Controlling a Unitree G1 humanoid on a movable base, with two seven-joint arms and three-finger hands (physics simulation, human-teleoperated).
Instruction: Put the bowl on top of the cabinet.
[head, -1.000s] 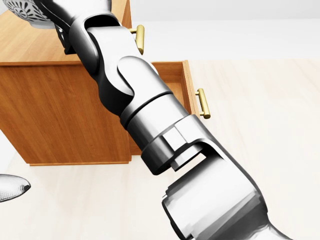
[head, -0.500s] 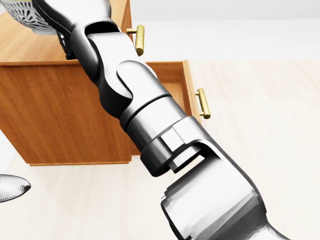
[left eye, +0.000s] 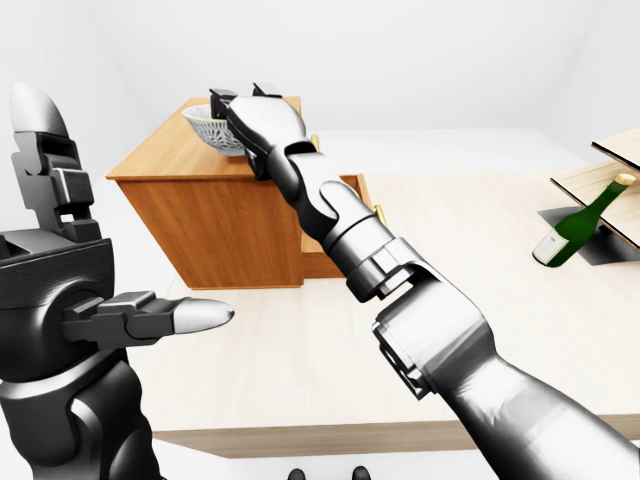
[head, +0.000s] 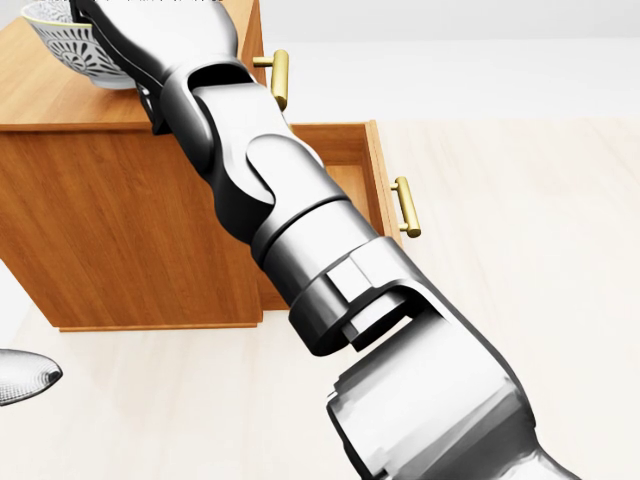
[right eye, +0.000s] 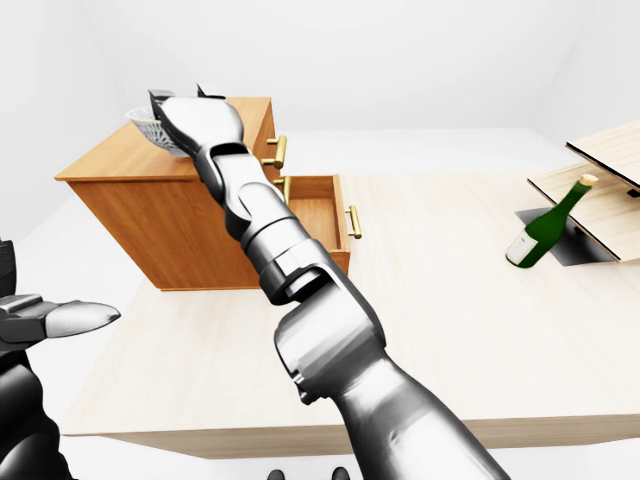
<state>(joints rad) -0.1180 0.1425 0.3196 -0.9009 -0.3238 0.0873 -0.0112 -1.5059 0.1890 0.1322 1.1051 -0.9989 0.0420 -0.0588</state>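
the patterned white bowl (left eye: 212, 132) is on or just above the wooden cabinet (left eye: 150, 165) top, the right hand (left eye: 262, 120) over its rim (grip hidden, i cannot tell), so likely only release remains; the left hand (left eye: 75, 250) is raised at the left, well away from the cabinet.

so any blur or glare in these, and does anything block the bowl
Head view: sharp, but the right arm fills the middle with bright sheen, and the bowl is cropped at the top-left corner. Left-eye view: flat, soft light, no blur; the dark left hand looms at left.
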